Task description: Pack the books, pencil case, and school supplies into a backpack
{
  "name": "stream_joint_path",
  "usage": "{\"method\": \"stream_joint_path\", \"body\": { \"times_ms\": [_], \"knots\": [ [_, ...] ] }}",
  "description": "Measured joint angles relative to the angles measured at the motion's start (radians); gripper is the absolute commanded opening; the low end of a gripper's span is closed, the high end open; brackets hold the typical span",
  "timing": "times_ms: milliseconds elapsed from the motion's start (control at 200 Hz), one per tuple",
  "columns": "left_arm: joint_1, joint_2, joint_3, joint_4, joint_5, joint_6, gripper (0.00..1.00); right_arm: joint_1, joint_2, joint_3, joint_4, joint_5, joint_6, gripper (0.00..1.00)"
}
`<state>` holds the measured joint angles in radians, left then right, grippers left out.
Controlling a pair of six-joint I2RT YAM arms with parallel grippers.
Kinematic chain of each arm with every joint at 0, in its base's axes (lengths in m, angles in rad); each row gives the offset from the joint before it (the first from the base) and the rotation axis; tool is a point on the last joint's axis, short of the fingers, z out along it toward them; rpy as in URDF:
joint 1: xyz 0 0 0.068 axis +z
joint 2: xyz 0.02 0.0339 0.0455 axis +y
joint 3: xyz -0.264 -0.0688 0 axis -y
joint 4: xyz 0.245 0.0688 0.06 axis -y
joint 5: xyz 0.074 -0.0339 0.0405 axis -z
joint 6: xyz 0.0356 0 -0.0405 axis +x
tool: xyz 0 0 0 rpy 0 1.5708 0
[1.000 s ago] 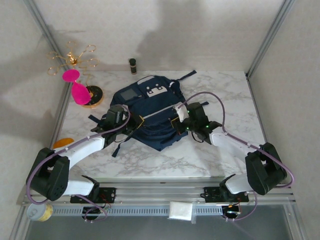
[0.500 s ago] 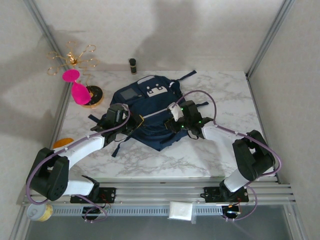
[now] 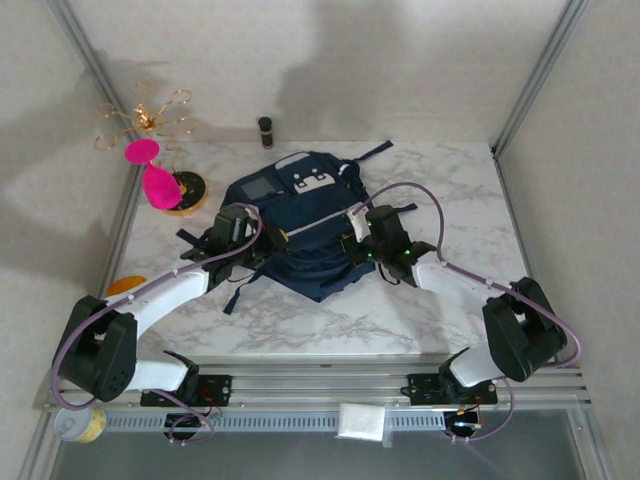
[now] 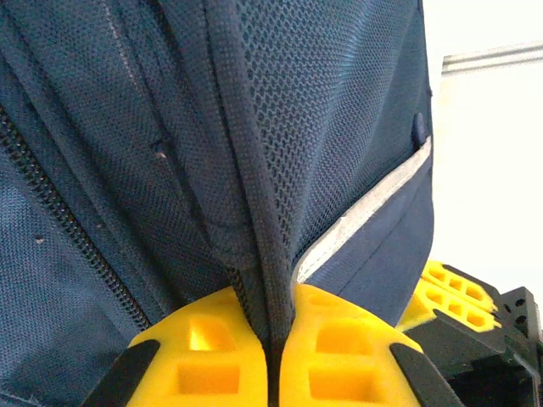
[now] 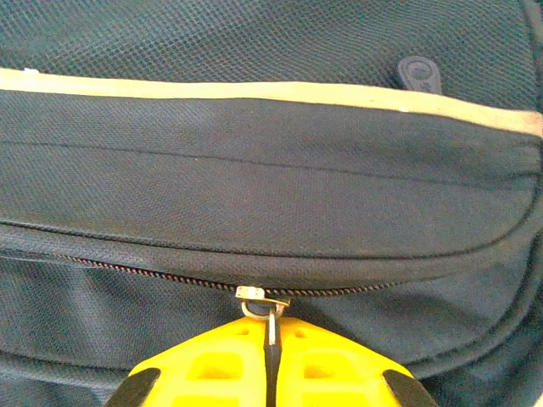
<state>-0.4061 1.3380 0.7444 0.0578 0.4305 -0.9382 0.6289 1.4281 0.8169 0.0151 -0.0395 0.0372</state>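
The marble worktop [image 3: 440, 200] carried the navy backpack [image 3: 300, 215] lying flat at its middle, toward the far edge, with the grey square panel and white patches facing up. From above, both arms reached in from the near edge. The left gripper [image 3: 262, 252] sat at the bag's left side and the right gripper [image 3: 356, 238] at its right side. Their bodies and looping purple cables covered the fabric there, so the overhead camera did not show what either one had hold of.

The wrist cameras settled that. On the left wrist, the left gripper [image 4: 273, 339] had its yellow fingers [image 4: 204, 356] pressed together on a raised seam of the backpack [image 4: 127, 127], mesh fabric bunched above them beside a pale grey strip [image 4: 365, 216]. On the right wrist, the right gripper [image 5: 271, 339] was pinched closed on the small metal zip pull [image 5: 263, 301], below a beige band [image 5: 254, 89] across the backpack [image 5: 254, 186].

Well apart from the bag, at the far left corner, stood a gold wire stand [image 3: 145, 118] and a pink paddle [image 3: 155, 175] on a round wooden base [image 3: 188, 190]. A white cloth [image 3: 362, 420] lay on the near rail, an orange disc [image 3: 125, 286] at the left edge, and what looked like a small dark bottle [image 3: 265, 131] at the far edge.
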Motion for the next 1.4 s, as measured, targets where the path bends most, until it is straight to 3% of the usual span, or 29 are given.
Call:
{"method": "stream_joint_path", "body": {
  "times_ms": [340,381,451,476,616,771,966,1202,1397],
  "knots": [
    [0.04,0.145,0.152,-0.117,0.118,0.224,0.0,0.182,-0.131,-0.117,-0.018,0.201,0.187,0.0],
    [0.057,0.179,0.183,-0.126,0.135,0.251,0.07,0.206,-0.126,-0.116,-0.01,0.21,0.217,0.0],
    [0.088,0.231,0.221,-0.119,0.158,0.287,0.37,0.243,-0.092,-0.106,0.014,0.216,0.272,0.0],
    [0.097,0.241,0.225,-0.103,0.157,0.29,0.42,0.254,-0.074,-0.098,0.021,0.214,0.294,0.0],
    [0.124,0.202,0.184,0.014,0.128,0.246,0.49,0.294,0.006,-0.048,0.042,0.196,0.389,0.0],
    [0.048,0.015,-0.033,0.18,0.046,0.021,0.58,0.298,0.008,-0.047,0.062,0.186,0.446,0.0],
    [-0.145,0.031,-0.074,0.291,-0.055,-0.208,0.54,0.298,0.008,-0.047,0.067,0.185,0.462,0.0],
    [-0.214,0.112,-0.087,0.386,-0.195,-0.397,0.41,0.298,0.008,-0.047,0.064,0.198,0.469,0.0],
    [-0.258,0.17,-0.086,0.394,-0.293,-0.491,0.14,0.298,0.008,-0.047,0.051,0.225,0.469,0.0]
  ]
}}
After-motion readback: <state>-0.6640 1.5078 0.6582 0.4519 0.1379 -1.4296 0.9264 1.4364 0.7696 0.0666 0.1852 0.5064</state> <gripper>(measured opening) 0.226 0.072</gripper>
